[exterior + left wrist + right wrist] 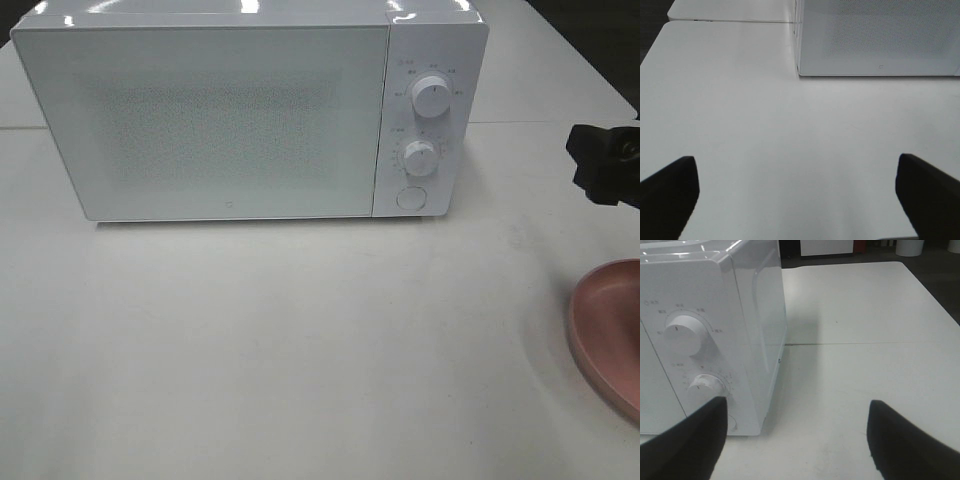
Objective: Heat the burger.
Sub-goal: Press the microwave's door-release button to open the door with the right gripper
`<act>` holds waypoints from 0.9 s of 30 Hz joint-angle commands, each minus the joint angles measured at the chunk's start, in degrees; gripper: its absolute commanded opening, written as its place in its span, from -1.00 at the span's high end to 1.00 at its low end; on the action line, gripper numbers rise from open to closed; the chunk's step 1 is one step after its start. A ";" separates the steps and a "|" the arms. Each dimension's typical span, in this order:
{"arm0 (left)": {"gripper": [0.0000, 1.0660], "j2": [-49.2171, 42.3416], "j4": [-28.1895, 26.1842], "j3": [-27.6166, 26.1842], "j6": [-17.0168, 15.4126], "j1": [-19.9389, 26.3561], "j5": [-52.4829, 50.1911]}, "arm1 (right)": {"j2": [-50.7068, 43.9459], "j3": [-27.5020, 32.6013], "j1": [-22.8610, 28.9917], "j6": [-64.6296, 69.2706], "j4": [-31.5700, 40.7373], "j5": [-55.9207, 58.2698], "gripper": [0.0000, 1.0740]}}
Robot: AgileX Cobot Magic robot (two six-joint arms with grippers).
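I see no burger: the microwave is shut, and the visible part of the pink plate to its right lies bare, so I judge the burger is inside. My left gripper and right gripper are both spread and empty, the right one beside the microwave's dials. Setting the heat likely remains.

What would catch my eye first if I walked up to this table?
A white microwave oven with its door shut fills the back of the white table, with two round dials stacked on its right-hand panel. At the table's right edge lies a shallow pink plate, half cut off by the picture. Farther back on that side, a black part of the robot's right arm juts in.
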 commanded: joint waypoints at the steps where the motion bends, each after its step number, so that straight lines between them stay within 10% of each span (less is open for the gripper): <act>1: -0.88 -1.32 -0.40 -0.06 -0.46 -0.11 -0.57 | 2.23 0.57 0.40 0.06 1.15 -4.41 -0.40; 14: -0.88 -1.32 -0.40 -0.06 -0.46 -0.11 -0.57 | 16.10 0.57 25.32 -21.20 28.25 -23.49 -0.40; 27: -0.88 -1.32 -0.40 -0.06 -0.46 -0.11 -0.57 | 24.98 -2.46 37.36 -20.74 39.94 -29.05 -0.40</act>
